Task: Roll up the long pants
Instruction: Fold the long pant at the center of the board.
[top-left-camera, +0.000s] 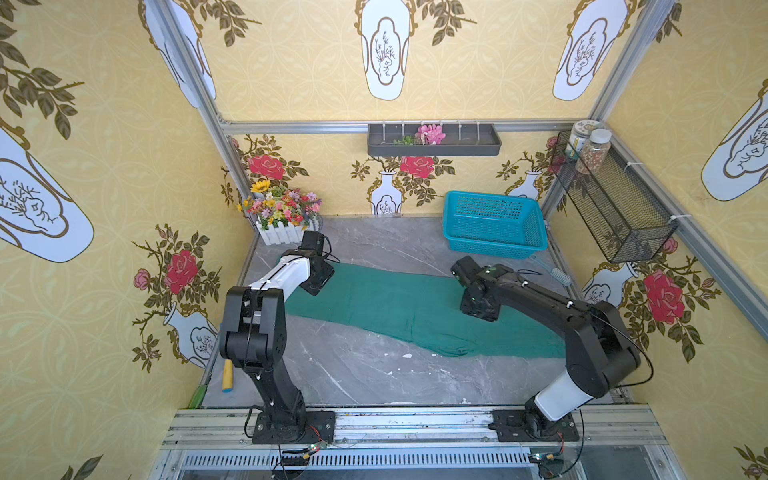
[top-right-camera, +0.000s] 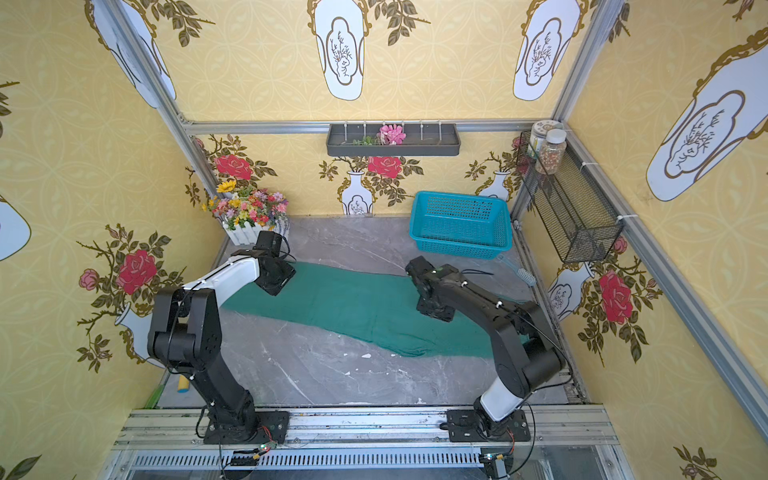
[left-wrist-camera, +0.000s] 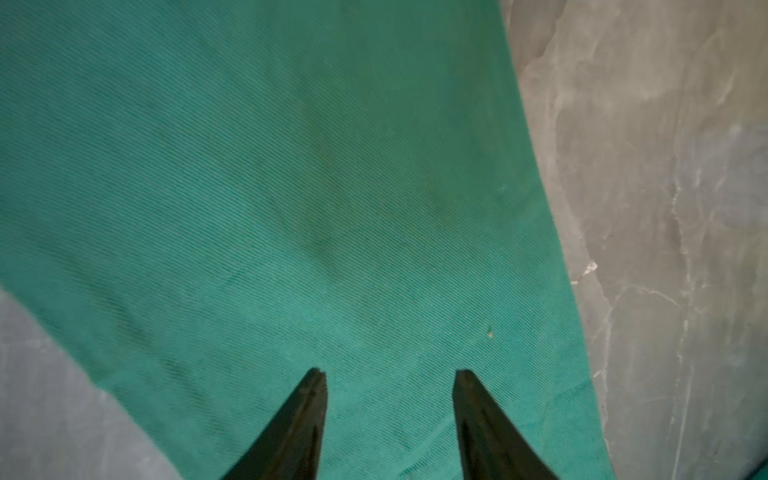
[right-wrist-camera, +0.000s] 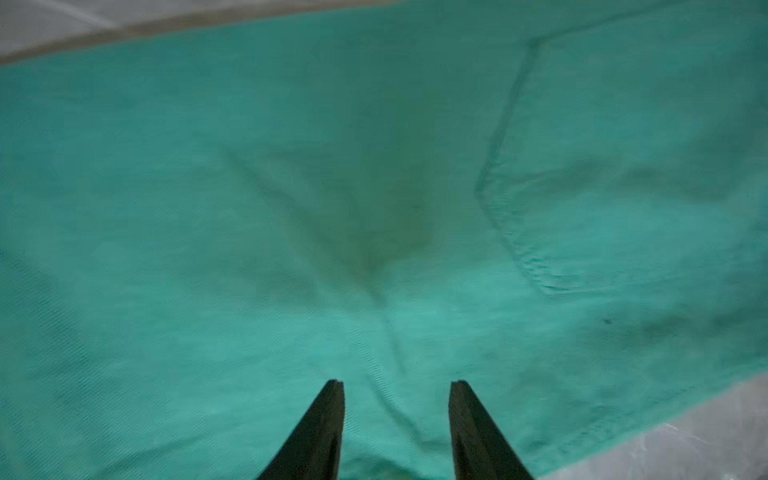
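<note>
The long pants (top-left-camera: 382, 307) (top-right-camera: 345, 299) are dark teal-green and lie flat across the grey marble table (top-left-camera: 374, 374), running from the far left to the near right. My left gripper (left-wrist-camera: 388, 372) hangs over their left end, pointing down, jaws apart with only flat fabric (left-wrist-camera: 291, 187) below them. In both top views its fingers are hidden under the wrist (top-left-camera: 318, 280). My right gripper (right-wrist-camera: 397, 382) is open over the wider right part, where a pocket seam (right-wrist-camera: 503, 137) and a crease show. Its wrist (top-left-camera: 478, 305) hides its fingers from above.
A turquoise mesh basket (top-left-camera: 494, 224) stands at the back right, with a brush (top-left-camera: 557, 274) lying beside it. A white flower box (top-left-camera: 282, 226) sits at the back left. A yellow-handled tool (top-left-camera: 227, 374) lies at the near left. A wire shelf (top-left-camera: 615, 208) juts from the right wall.
</note>
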